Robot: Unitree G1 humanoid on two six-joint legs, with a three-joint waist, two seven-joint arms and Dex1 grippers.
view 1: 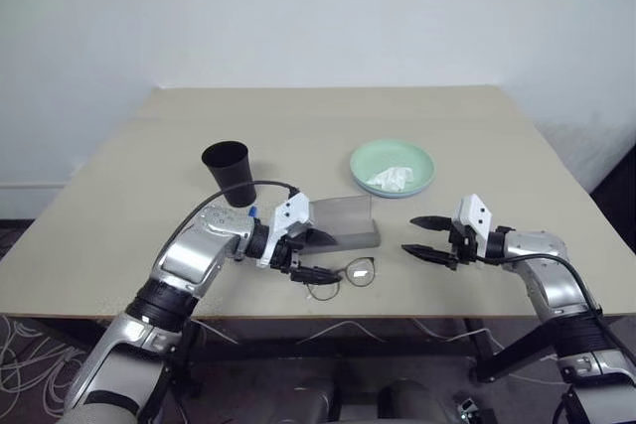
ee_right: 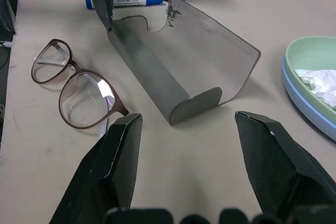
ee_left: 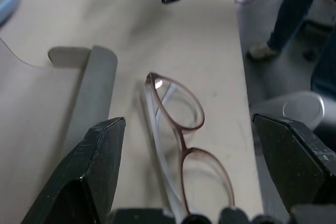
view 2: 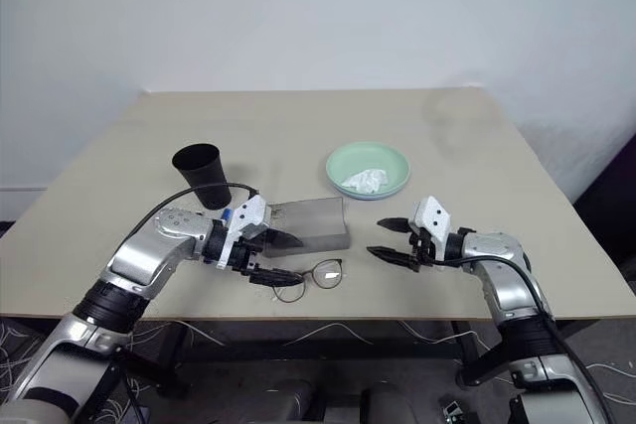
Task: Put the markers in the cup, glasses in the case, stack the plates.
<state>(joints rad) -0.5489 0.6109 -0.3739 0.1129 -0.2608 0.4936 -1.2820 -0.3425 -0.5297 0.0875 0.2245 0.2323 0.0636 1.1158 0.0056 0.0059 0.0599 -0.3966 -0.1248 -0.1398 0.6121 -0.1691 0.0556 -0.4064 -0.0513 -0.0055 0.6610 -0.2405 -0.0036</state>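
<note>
The glasses (view 1: 350, 273) lie folded on the desk (view 1: 477, 136) near its front edge, just in front of the open grey case (view 1: 348, 221). Their long axis runs roughly along that edge. The left claw (view 1: 316, 257) is much the nearer, wide open and empty, with the frame lying between its fingers in the wrist view; the right claw (view 1: 429, 237) hangs well apart, also open and empty. The glasses are thin brown-rimmed, with rounded clear lenses, probably light and easily bent.
</note>
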